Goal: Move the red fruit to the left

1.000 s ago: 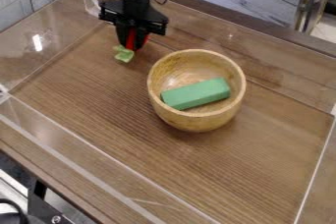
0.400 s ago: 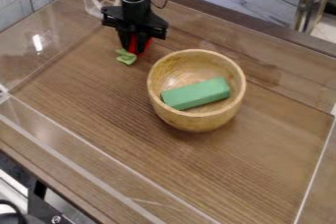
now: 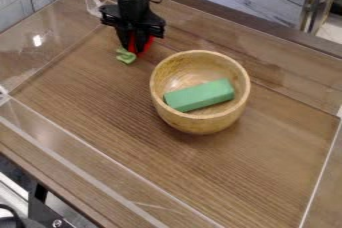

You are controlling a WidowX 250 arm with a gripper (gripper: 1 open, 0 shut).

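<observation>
We observed the small, rounded, bright-red toy fruit (image 3: 144,45) on the far part of the brown wooden table (image 3: 100,97), left of centre in the camera view; its red body was partly hidden by the dark fingers above it, so that we saw red chiefly along the right side and in small patches between the dark parts; its light-green leafy stem piece (image 3: 126,57) pointed toward the near left of the view and was the least covered portion; the finer detail of its surface was too small for us to read.

We saw the black, jointed robot gripper (image 3: 135,39) reaching down from the top of the view, its bulky upper body above the fruit and its fingers directed downward; the fingertips overlapped the fruit in our line of sight; we could not tell whether the jaws were pinching it or stood spread around it, since the dark parts merged with one another and covered the place of contact; nor could we tell whether the fruit's underside met the table.

Nearer to us and to the right of the fruit, we noted the round, pale wooden bowl (image 3: 167,73), well larger than the fruit and apart from it; inside the bowl we saw the green rectangular block (image 3: 199,96), lying slantwise.
</observation>
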